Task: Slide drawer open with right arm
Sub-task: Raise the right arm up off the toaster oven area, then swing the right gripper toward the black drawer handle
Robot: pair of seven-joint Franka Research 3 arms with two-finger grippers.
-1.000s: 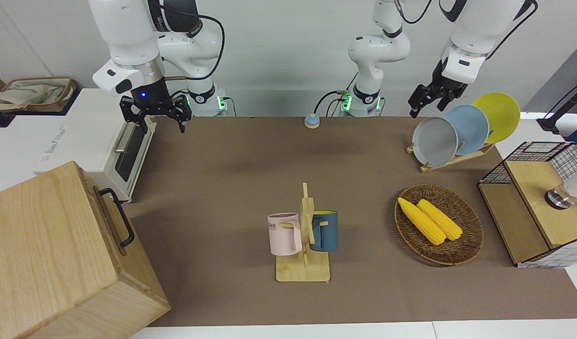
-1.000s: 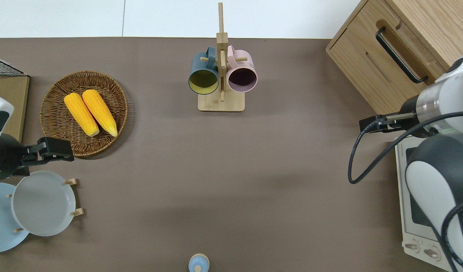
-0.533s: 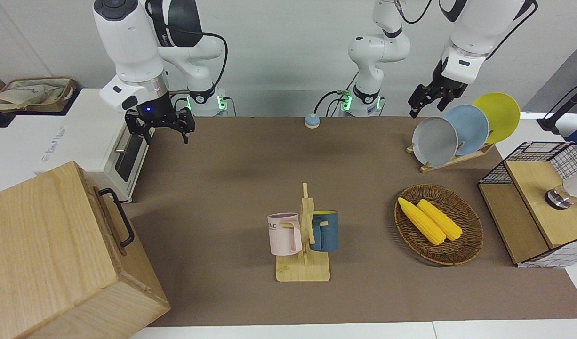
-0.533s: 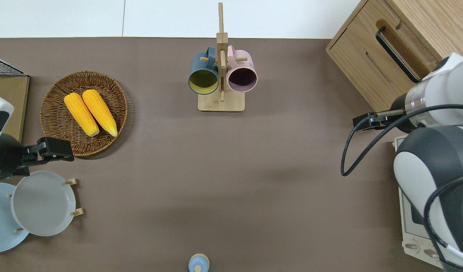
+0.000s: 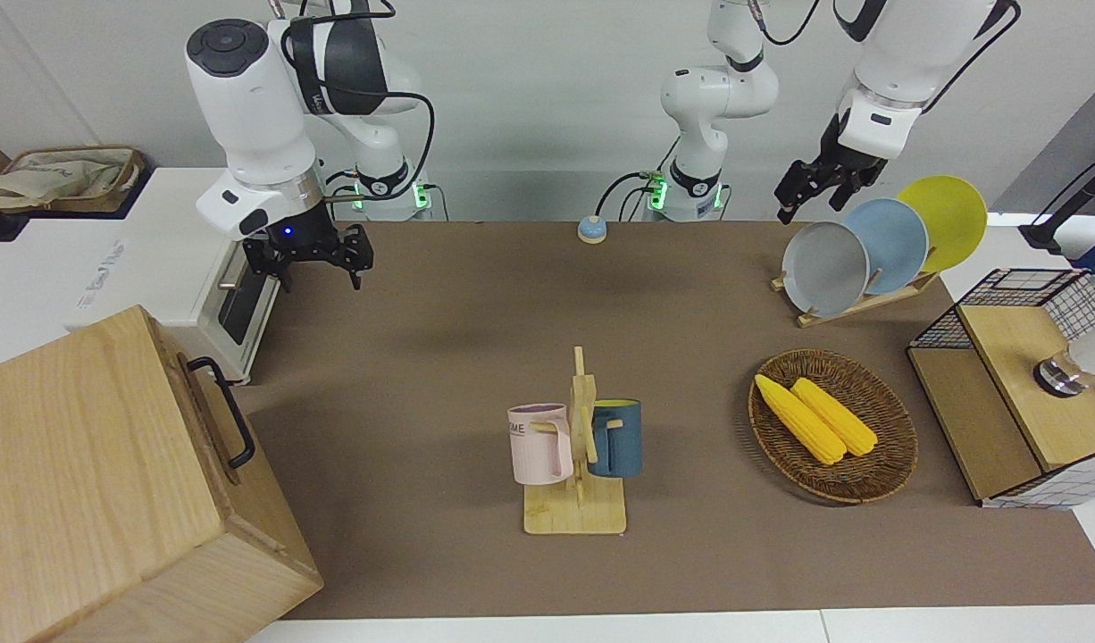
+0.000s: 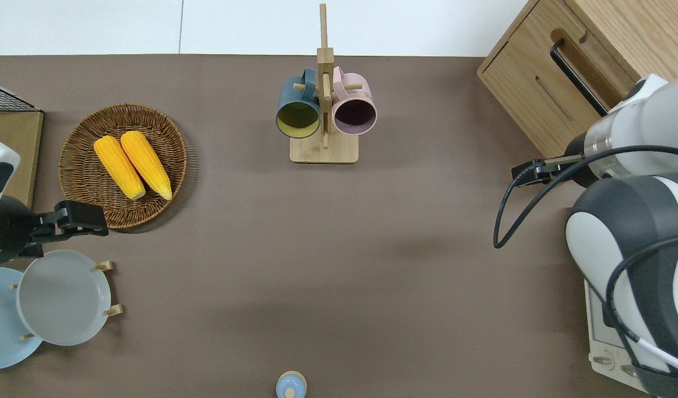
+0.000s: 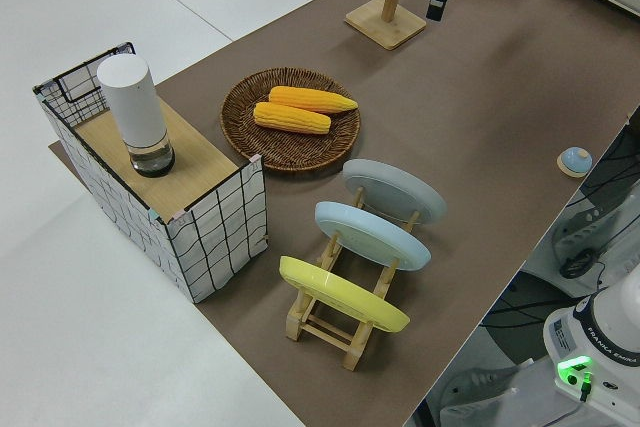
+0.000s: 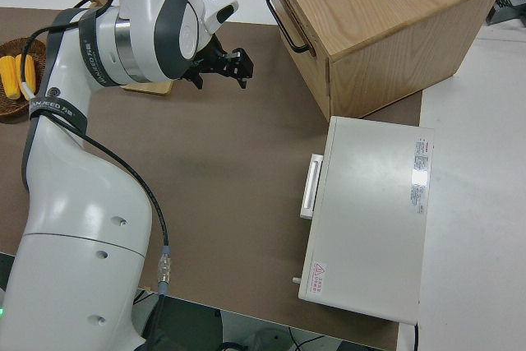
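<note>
While the drawer (image 5: 215, 420) is found shut, its handle (image 5: 221, 409) untouched, the right gripper (image 5: 310, 260) is held open, empty.

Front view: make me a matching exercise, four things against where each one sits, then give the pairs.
Things:
1. corn cobs
2. pink mug
3. grey plate
4. white cylinder

Places:
A. hung on the wooden mug stand
B. upright in the plate rack
C. on the wire-mesh and wood rack
D. in the wicker basket

Pairs: 1-D, 2-A, 3-B, 4-C
</note>
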